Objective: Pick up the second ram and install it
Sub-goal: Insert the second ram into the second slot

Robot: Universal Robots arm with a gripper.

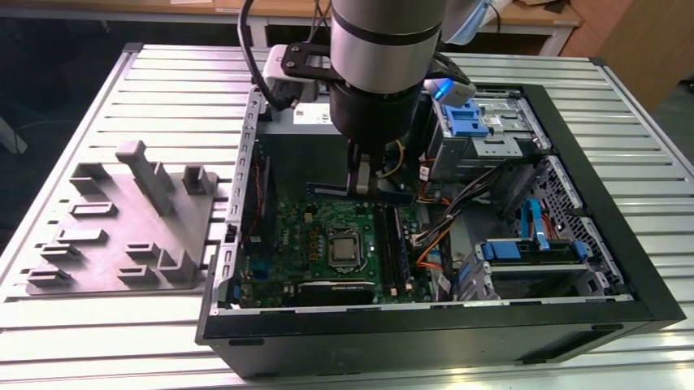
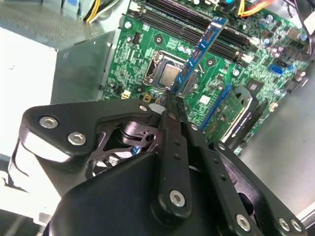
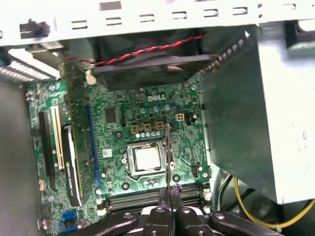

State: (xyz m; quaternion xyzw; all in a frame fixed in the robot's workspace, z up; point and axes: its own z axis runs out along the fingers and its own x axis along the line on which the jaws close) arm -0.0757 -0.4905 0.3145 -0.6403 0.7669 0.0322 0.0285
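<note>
Gripper point(image 2: 170, 98) is clamping the second ram point(image 2: 198, 51) edge-down, apparently to suit slot entry, and is hovering at twelve o'clock of the CPU socket point(image 1: 344, 248) in the exterior view.

Exterior view: open black computer case point(image 1: 434, 341) at centre and right, green motherboard point(image 1: 288, 236) inside. Grey moulded fixture point(image 1: 109, 244) at left, on slatted bench point(image 1: 184, 81).

Exterior above; both wrist views seemingly near motherboard point(image 2: 142, 59) point(image 3: 189, 142)
</note>
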